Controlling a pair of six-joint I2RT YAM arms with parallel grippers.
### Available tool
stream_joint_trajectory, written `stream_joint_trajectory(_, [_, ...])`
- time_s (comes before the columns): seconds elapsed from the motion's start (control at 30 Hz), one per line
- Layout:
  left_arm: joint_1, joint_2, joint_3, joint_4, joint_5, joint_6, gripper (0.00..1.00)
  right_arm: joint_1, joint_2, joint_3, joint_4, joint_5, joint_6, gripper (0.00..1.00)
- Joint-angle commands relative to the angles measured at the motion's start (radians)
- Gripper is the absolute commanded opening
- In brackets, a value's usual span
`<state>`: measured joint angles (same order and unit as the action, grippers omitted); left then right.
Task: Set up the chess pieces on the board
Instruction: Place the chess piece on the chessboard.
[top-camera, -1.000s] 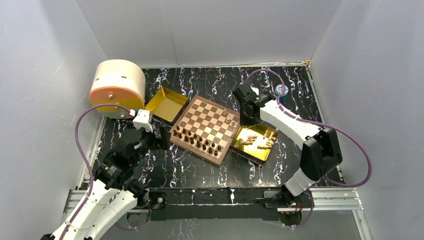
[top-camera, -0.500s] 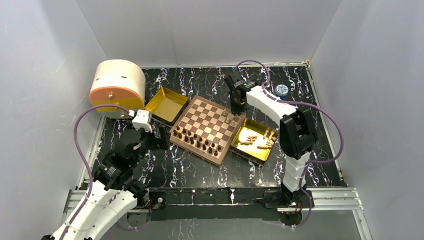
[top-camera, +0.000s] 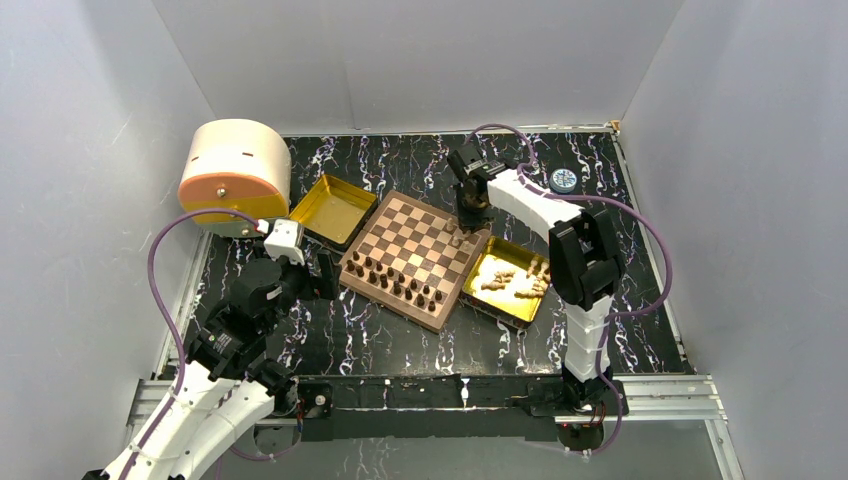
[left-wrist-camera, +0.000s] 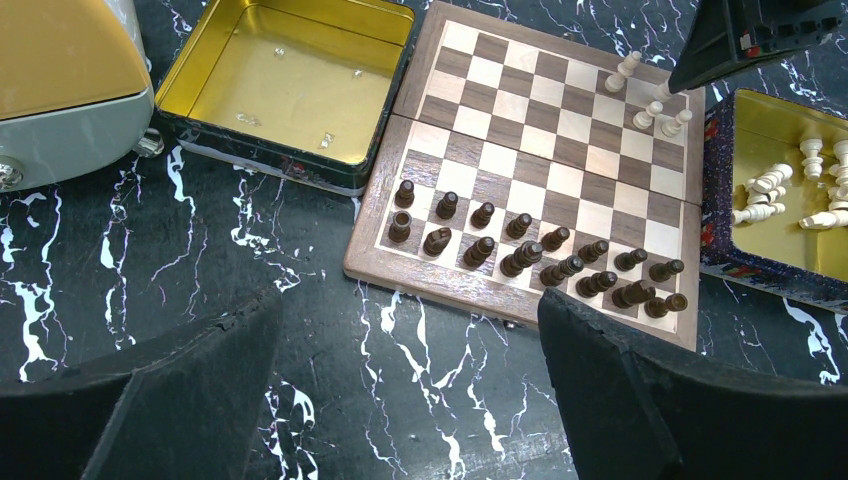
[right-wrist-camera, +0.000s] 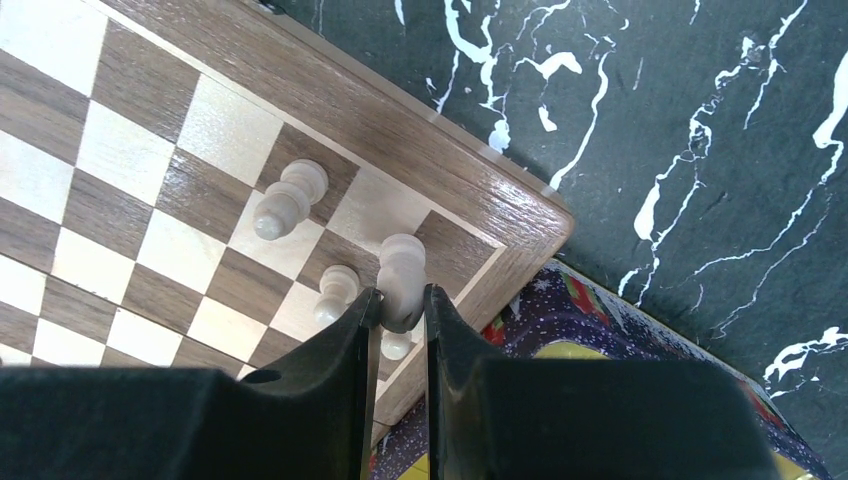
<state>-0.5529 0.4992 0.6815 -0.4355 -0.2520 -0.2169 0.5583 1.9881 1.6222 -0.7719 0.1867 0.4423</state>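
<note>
Wooden, light and tippy, your tan piece sits pinched at its stem in the narrowed right claw; the left claw gapes empty.

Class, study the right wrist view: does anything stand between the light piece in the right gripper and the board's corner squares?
Nothing visible blocks it. The right gripper holds the light piece right at the board corner. Another light piece stands close beside the fingers, crowding the spot.

Tan chess piece between fingers
</note>
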Motion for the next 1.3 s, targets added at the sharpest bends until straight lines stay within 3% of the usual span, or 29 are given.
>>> stream_joint_trajectory(0.0, [-0.004, -0.007, -0.003, 0.001, -0.018, 0.007, 0.95, -0.002, 0.011, 0.062, 0.032, -0.019, 0.003, 0.24])
stream_joint_trajectory(1.27, [-0.004, -0.001, -0.002, 0.0, -0.018, 0.007, 0.95, -0.002, 0.041, 0.141, -0.023, -0.026, 0.012, 0.4])
